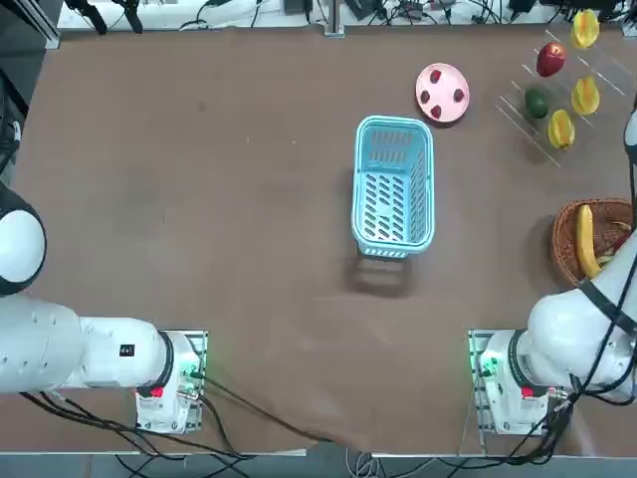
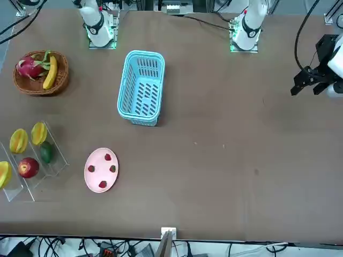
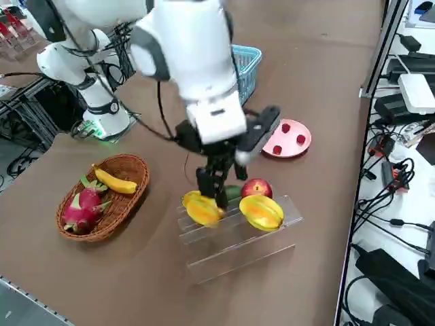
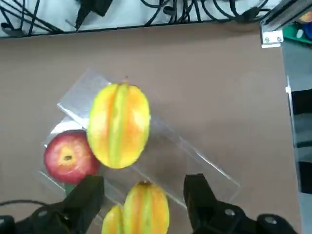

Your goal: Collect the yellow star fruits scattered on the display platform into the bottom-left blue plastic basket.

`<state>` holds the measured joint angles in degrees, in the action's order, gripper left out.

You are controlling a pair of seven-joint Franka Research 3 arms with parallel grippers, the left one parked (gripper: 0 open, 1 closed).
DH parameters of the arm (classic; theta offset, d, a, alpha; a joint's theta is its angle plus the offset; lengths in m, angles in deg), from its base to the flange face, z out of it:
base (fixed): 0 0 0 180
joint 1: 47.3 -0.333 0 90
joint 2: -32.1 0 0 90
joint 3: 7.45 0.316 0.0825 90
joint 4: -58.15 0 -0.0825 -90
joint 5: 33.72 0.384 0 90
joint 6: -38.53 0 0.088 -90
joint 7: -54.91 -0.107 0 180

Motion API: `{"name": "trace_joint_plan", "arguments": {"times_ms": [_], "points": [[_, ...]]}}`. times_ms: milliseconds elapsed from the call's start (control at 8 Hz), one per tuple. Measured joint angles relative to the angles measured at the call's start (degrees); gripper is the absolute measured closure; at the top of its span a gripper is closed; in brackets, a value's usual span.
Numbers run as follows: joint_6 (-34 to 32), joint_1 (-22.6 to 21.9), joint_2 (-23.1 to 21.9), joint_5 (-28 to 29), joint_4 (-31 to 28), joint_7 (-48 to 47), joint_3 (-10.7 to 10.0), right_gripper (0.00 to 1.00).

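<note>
Since all three yellow-orange, ridged oval star fruits point(image 1: 585, 96) sit on the clear acrylic display platform point(image 3: 234, 255) and none is in the light blue slotted plastic basket point(image 1: 393, 186), you look to be at the approach to a first pick. You have the right gripper point(image 4: 145, 181) over the platform, its jaws spread wide and holding nothing, with one star fruit showing between them and another just beside that one. Your next move probably calls for lining up on a single fruit, lowering until the jaws straddle it, then closing gently. You want to mind the neighbouring star fruit and the slick platform, and leave the round red apple point(image 4: 70, 157) alone. Your basket stands apart on the brown worktop point(image 1: 249, 299), ready for the drop.
</note>
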<state>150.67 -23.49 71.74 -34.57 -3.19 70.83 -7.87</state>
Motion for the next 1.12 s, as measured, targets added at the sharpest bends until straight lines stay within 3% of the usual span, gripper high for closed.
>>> {"name": "trace_joint_plan", "arguments": {"times_ms": [625, 1125], "points": [[5.5, 0.2, 4.2, 2.5, 0.8, 0.2, 2.8, 0.0], [5.7, 0.4, 5.2, 2.6, 2.8, 0.3, 2.9, 0.0]]}}
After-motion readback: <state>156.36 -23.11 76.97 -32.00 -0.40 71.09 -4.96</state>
